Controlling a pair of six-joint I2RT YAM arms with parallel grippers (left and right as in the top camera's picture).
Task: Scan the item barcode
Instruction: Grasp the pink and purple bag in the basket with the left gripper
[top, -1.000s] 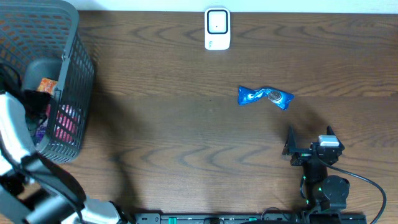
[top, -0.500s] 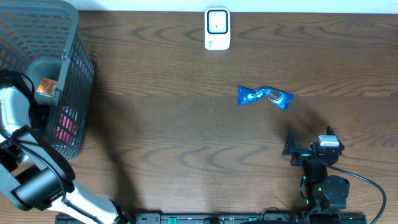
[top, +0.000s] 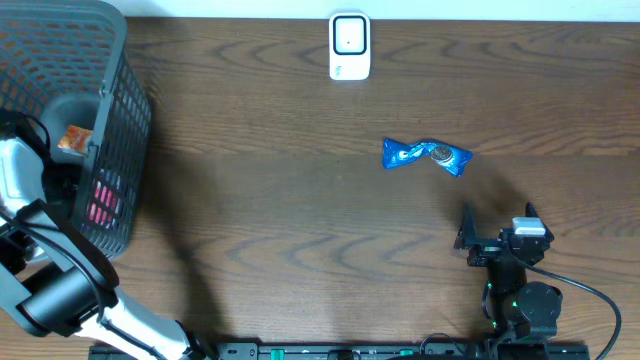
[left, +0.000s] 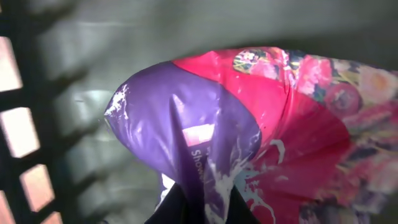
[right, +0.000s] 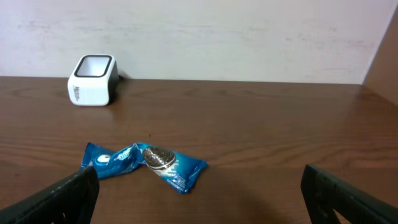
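Wood surface (top: 250, 200), overhead & wrist views: L hand (left: 202, 208) clamped on purple-pink packet (left: 211, 124) inside basket (top: 125, 120), far left; R hand (top: 497, 228) spread wide, empty, near right; scanner (top: 349, 45) far centre.

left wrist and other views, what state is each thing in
dark grey wire basket: upright on the brown wooden table, packets inside
purple and pink glossy pouch: inside the basket, a fold pinched by the left gripper
left gripper: shut on the pouch
right gripper: open, empty
blue cookie wrapper: lying flat on the table, not held
white box-shaped scanner: standing at the table's far edge
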